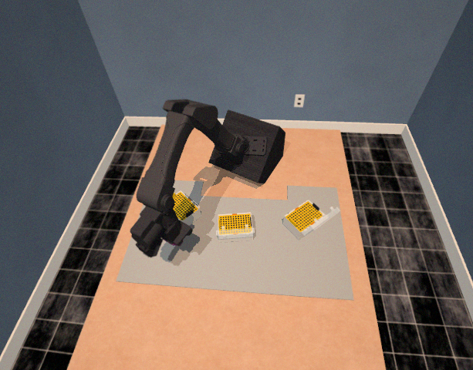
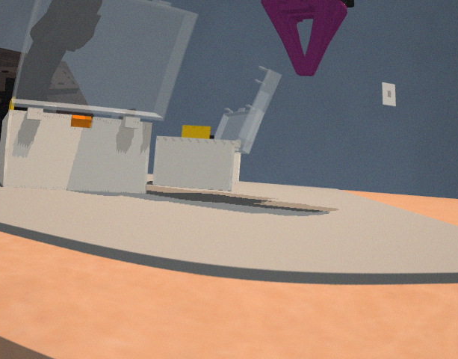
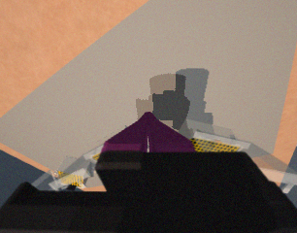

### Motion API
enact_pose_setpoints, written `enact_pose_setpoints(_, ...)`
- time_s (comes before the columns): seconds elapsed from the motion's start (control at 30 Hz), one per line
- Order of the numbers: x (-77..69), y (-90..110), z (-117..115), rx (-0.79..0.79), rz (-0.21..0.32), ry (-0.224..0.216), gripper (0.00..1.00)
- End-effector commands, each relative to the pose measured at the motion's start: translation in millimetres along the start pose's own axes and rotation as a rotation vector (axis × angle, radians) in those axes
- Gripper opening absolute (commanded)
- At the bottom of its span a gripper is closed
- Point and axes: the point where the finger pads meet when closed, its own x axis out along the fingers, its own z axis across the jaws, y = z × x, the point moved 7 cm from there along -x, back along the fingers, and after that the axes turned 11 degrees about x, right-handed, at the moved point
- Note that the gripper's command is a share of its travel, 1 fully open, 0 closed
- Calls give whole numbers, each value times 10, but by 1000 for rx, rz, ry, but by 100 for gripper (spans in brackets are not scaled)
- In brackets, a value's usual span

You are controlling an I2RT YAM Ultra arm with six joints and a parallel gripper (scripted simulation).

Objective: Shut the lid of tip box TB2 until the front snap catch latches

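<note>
Hovering shut pincer (image 2: 305, 71), boxes (image 1: 234, 224) apparently beside
</note>
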Motion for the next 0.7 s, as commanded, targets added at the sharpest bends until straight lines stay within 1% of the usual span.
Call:
enact_pose_setpoints(0.0, -92, -1, -18, -16, -3, -29, 0)
enact_pose_setpoints(0.07, -114, -23, -113, -16, -3, -28, 0)
enact_pose_setpoints(0.1, -127, -30, -153, 15, -5, -18, 0)
enact_pose_setpoints(0.23, -180, -63, -342, 19, -5, -16, 0)
enact_pose_setpoints(0.27, -196, -66, -382, 50, -9, -6, 0)
enact_pose_setpoints(0.37, -244, -83, -522, 54, -9, -4, 0)
enact_pose_setpoints(0.4, -262, -82, -561, 86, -15, 5, 0)
enact_pose_setpoints(0.47, -299, -88, -653, 90, -16, 7, 0)
enact_pose_setpoints(0.53, -299, -88, -653, 90, -16, 7, 0)
enact_pose_setpoints(0.57, -318, -85, -692, 121, -24, 15, 0)
enact_pose_setpoints(0.67, -379, -89, -828, 126, -25, 17, 0)
